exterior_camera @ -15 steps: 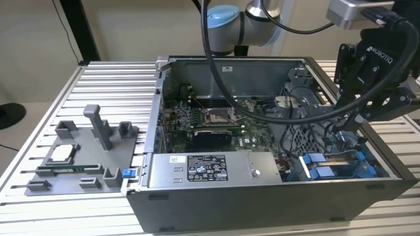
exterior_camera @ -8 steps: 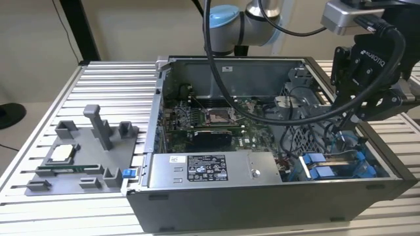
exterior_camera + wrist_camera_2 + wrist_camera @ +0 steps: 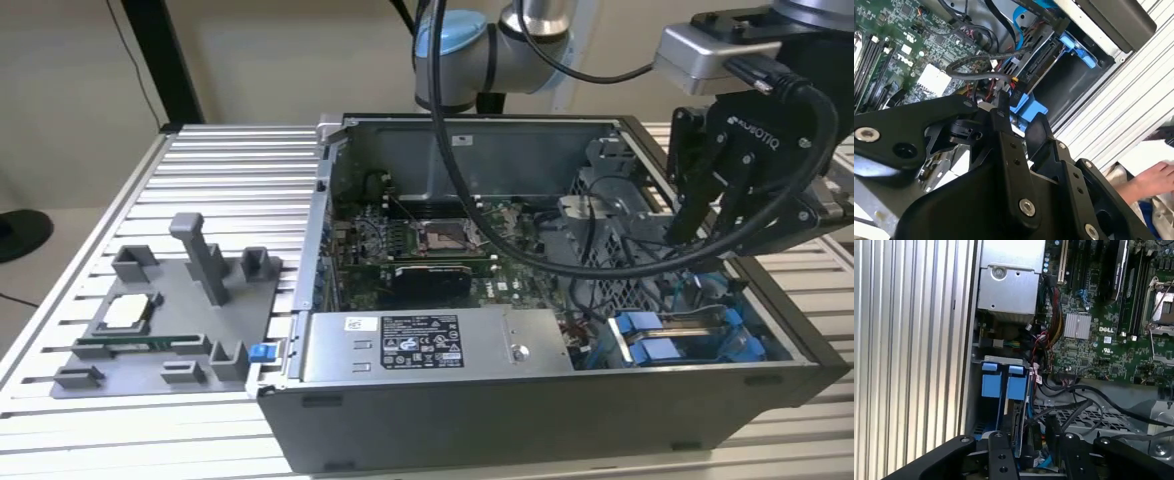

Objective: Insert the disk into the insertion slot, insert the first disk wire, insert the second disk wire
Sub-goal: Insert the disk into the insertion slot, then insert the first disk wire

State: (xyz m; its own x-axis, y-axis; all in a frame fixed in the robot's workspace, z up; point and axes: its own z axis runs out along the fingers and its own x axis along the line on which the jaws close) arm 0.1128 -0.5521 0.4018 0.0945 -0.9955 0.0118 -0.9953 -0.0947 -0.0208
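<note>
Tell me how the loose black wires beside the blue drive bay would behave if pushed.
The black wires curve loosely over the perforated cage, so they are probably floppy and would bend aside rather than resist. They look thin, so likely light. They run towards the motherboard, so they may spring back.

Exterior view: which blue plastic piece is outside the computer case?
The small blue piece at the grey fixture tray's edge next to the case, on the exterior view's left. The other blue pieces all sit inside it, toward the exterior view's right.

The gripper (image 3: 691,232) hangs pointing steeply downward, slightly tilted
</note>
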